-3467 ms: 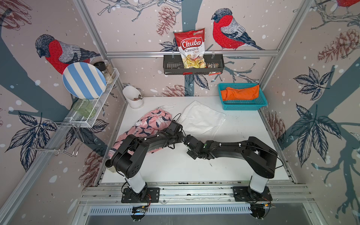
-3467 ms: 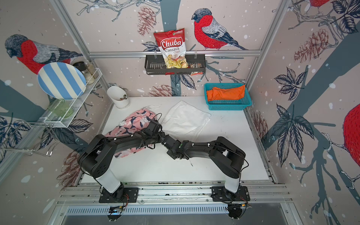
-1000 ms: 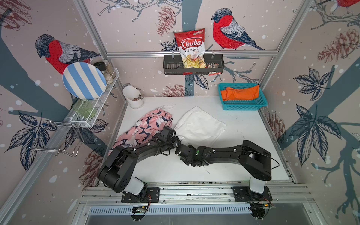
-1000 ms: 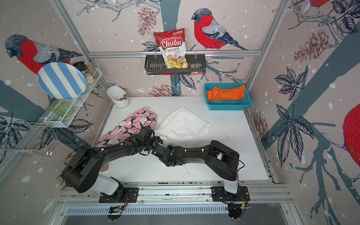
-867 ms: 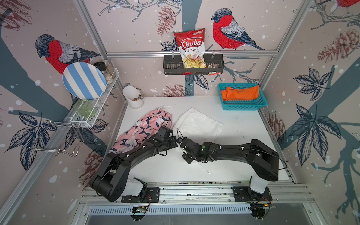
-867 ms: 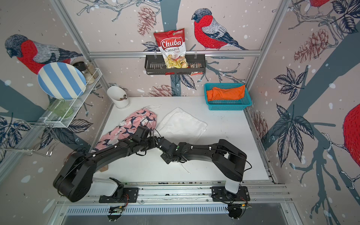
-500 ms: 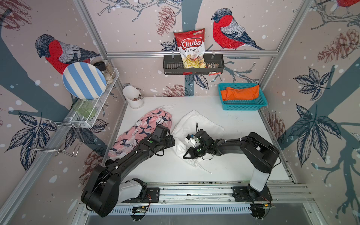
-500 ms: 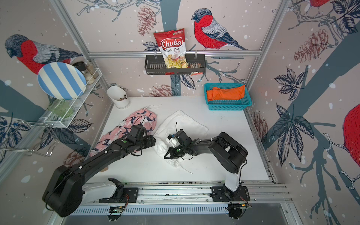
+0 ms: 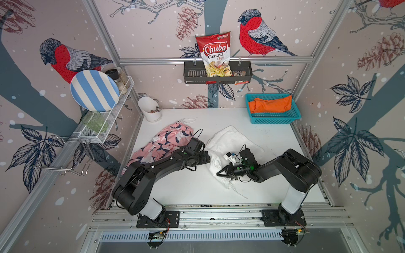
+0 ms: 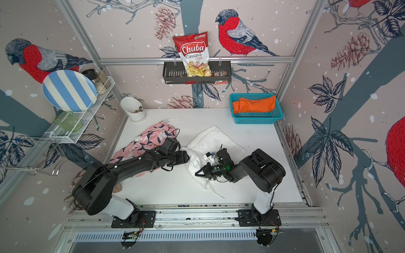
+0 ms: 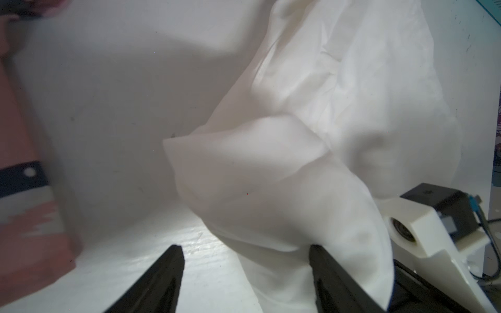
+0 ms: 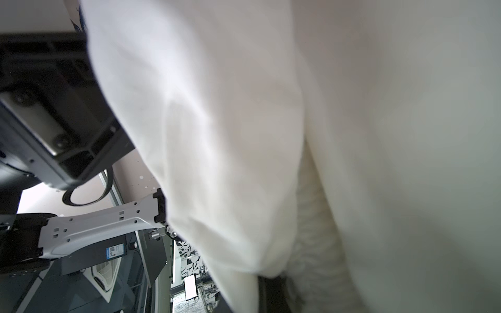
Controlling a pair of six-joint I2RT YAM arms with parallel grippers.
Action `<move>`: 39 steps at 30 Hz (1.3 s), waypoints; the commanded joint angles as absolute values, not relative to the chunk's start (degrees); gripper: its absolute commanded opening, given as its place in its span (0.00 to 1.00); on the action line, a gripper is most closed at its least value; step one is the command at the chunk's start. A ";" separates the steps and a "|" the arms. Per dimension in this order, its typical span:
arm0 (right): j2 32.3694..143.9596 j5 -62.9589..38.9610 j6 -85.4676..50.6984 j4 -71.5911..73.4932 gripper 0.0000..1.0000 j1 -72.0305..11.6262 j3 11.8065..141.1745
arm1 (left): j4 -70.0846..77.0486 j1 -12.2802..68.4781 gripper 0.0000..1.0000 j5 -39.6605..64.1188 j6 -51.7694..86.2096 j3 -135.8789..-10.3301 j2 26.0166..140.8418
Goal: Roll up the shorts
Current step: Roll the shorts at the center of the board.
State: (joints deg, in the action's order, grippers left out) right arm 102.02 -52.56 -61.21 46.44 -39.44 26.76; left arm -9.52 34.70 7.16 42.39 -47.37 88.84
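Observation:
The white shorts (image 9: 232, 140) lie bunched mid-table, their near edge folded up into a thick lump. My right gripper (image 9: 219, 174) points left over that lump and is shut on the white shorts; in the right wrist view the cloth (image 12: 271, 108) fills the middle and right and covers the jaws. My left gripper (image 9: 207, 156) stands open at the shorts' left edge, cloth (image 11: 325, 108) sagging between its fingers (image 11: 173, 260). The pink patterned shorts (image 9: 166, 142) lie at the left, partly under my left arm. The orange shorts (image 9: 270, 105) sit in the teal basket (image 9: 274, 119).
A white drawstring (image 9: 238, 192) trails from the shorts toward the front edge. A white cup (image 9: 150, 108) stands at the back left corner. A wire rack with a striped plate (image 9: 94, 91) juts from the left wall; a chips bag (image 9: 215, 54) hangs on the back wall.
My right gripper has dragged the white shorts' near edge up and over, bunching the cloth. My left arm has stretched out to the shorts' left edge, and its jaws have spread wider.

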 commanded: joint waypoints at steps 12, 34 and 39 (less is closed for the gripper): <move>100.49 -47.91 -58.92 41.67 0.01 -39.90 27.53 | -9.21 34.80 0.77 7.18 46.58 -46.18 80.52; 96.29 -45.59 -50.27 28.77 0.01 -39.82 29.54 | 1.81 32.64 0.80 12.19 45.76 -44.21 96.36; 93.28 -35.67 -38.88 10.14 0.07 -40.76 34.97 | 3.47 30.84 0.39 14.39 44.48 -44.11 99.13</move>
